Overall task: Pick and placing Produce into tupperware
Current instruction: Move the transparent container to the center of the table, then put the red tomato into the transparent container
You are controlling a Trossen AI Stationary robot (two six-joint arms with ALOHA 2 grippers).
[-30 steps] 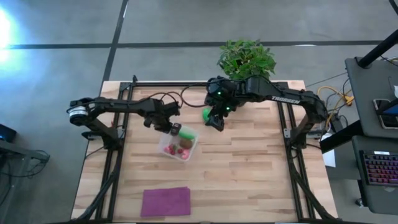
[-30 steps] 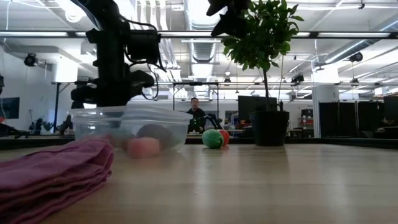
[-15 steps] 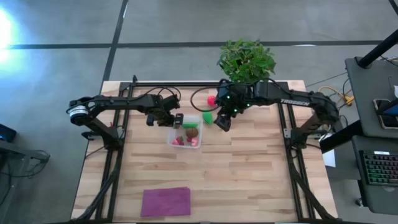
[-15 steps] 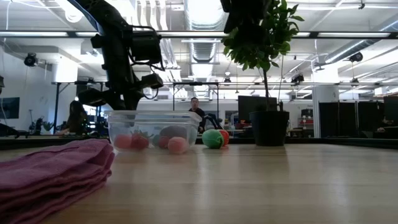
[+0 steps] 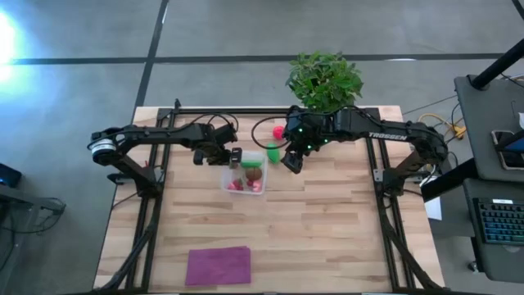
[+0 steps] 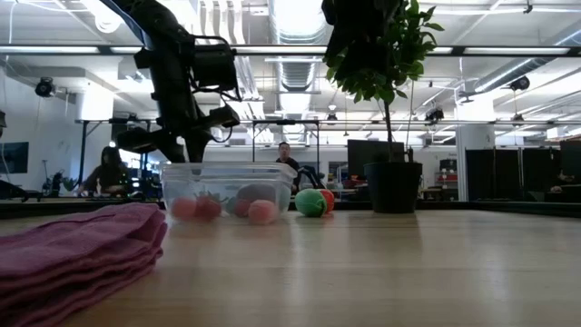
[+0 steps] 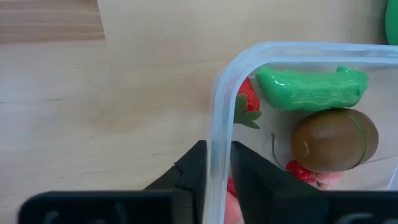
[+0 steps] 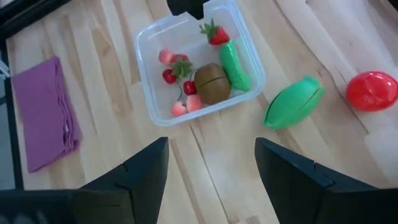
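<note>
Left gripper [image 7: 214,171] pinched on tupperware [image 7: 273,53] rim. Right gripper [image 8: 211,168] half open, empty, above green oval produce [image 8: 292,102] just ahead, red one [image 8: 372,91] beyond. Probably light, hard, slippery; grasp across narrow middle.

I see open wood across near half of table [image 5: 327,238]; only purple cloth [image 5: 218,265] sits there. Far side crowded: tupperware [image 5: 246,172] with left gripper [image 5: 234,157] clamped on its rim, green piece [image 5: 273,152] and red piece [image 5: 278,131] just beside, right gripper [image 5: 291,161] above them with fingers apart, potted plant [image 5: 324,79] behind.
</note>
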